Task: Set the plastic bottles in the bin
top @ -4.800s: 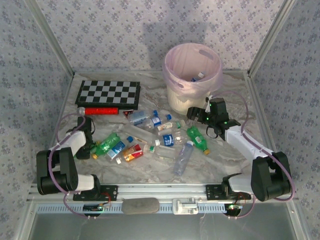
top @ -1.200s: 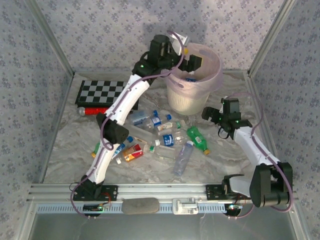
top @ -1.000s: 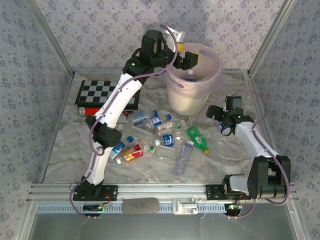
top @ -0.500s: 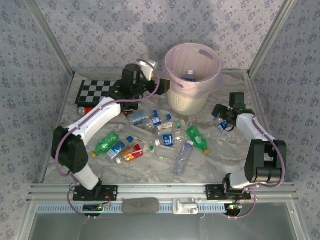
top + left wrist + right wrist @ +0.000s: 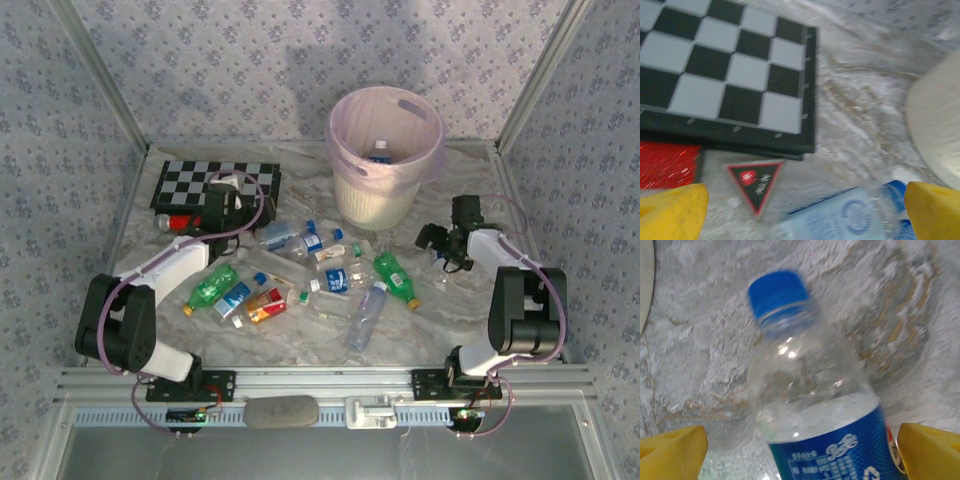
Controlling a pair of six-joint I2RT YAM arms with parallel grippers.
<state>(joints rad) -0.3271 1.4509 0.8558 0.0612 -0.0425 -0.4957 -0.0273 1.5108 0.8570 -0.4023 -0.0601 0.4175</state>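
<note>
A: Progress check. What is inside the bin [image 5: 372, 205]?
B: At least one blue-capped bottle [image 5: 379, 152] shows in the pink liner. Anything deeper, I cannot tell.
A: And outside?
B: Most of the lot. The pile of bottles [image 5: 320, 272] lies on the table just in front of the bin: clear, green, one orange-red. One more clear bottle [image 5: 810, 405] lies apart, to the bin's right and nearer the arms.
A: Grippers?
B: The right gripper [image 5: 437, 248] stands wide open astride that lone bottle, a finger on either side, not clamped. The left gripper [image 5: 240, 198] is also wide open and holds nothing. It is left of the bin by the chessboard [image 5: 215, 185], with a blue-labelled bottle [image 5: 840, 220] beneath it.
A: Verdict?
B: Early stage, I'd judge. The bulk is still to be binned, and the right arm's bottle looks the likeliest next pick
</note>
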